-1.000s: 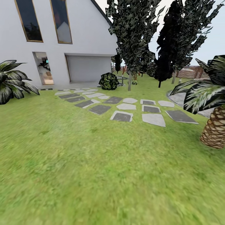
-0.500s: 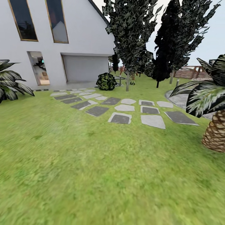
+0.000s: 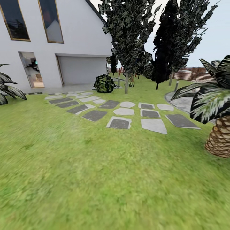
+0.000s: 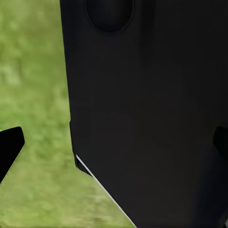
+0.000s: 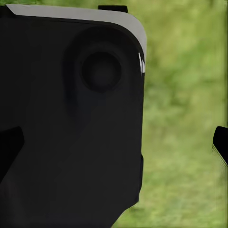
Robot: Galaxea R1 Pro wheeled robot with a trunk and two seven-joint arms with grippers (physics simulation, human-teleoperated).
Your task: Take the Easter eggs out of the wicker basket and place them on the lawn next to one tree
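Note:
The Easter eggs and the wicker basket are out of view. The lawn [image 3: 95, 166] spreads ahead of me as mottled green grass. A tree with a thin pale trunk [image 3: 126, 83] and a dark leafy crown stands beyond the stepping stones, and a slatted brown fence [image 3: 188, 75] closes the garden far right. My left gripper [image 4: 114, 147] is open over grass, its dark fingertips [image 4: 9, 152] far apart beside my black body. My right gripper [image 5: 114, 145] is open too, with nothing between its fingertips [image 5: 221, 145].
A white house [image 3: 64, 38] with a garage door stands at the back left. Grey stepping stones [image 3: 119, 123] cross the grass. A palm trunk [image 3: 220, 140] rises close at the right, an all-black columnar tree [image 3: 159, 60] and a round bush [image 3: 104, 84] stand farther back.
The whole head view has shifted: house, stones and trees slide left in the picture, so the camera has turned rightward. Nothing in the garden itself has moved.

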